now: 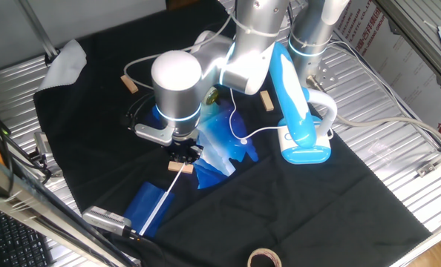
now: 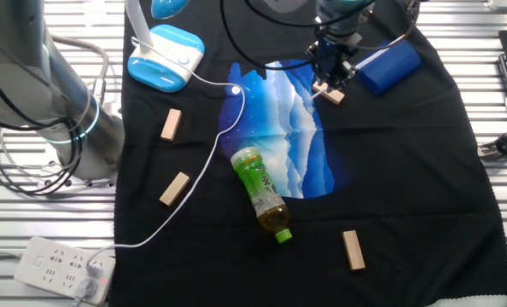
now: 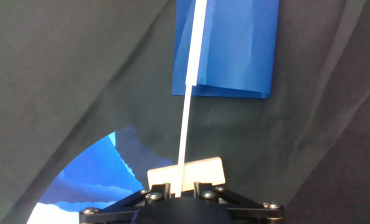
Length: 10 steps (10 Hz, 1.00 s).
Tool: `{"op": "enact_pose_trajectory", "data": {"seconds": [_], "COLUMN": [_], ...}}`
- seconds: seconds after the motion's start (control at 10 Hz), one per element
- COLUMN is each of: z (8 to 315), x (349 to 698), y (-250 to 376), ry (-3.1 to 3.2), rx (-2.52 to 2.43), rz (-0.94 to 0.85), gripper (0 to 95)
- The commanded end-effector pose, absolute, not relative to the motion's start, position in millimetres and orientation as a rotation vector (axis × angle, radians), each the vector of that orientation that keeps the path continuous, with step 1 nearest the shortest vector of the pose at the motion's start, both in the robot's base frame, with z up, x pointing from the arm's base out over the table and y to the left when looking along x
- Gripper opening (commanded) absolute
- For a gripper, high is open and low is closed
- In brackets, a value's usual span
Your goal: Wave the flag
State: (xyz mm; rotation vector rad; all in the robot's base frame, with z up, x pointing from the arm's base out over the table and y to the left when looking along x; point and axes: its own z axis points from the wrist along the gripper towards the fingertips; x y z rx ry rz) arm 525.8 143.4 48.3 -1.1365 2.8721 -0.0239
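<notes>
Hand view: the black two-finger gripper (image 3: 182, 186) is partly open above the thin white stick of the small dark-blue cloth flag (image 3: 228, 46), which lies on the black tablecloth (image 3: 60, 74) beside a wooden block (image 3: 200, 169).

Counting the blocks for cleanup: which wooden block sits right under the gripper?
The block beside the flag, directly beneath the gripper. The other three lie apart on the black cloth.
</notes>
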Motion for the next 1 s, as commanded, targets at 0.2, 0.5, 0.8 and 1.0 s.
{"op": "enact_pose_trajectory", "data": {"seconds": [0.2,0.5,0.8,1.0], "z": [94.6,109.5,111.7,112.2], "x": [527.4,522.8,522.5,523.2], "y": [121.7,107.5,106.1,106.5], "ry": [2.888,2.894,2.879,2.868], "rx": [-1.156,-1.157,-1.175,-1.209], "rz": [-0.003,-0.022,-0.011,-0.003], "gripper": [19.0,19.0,19.0,19.0]}}
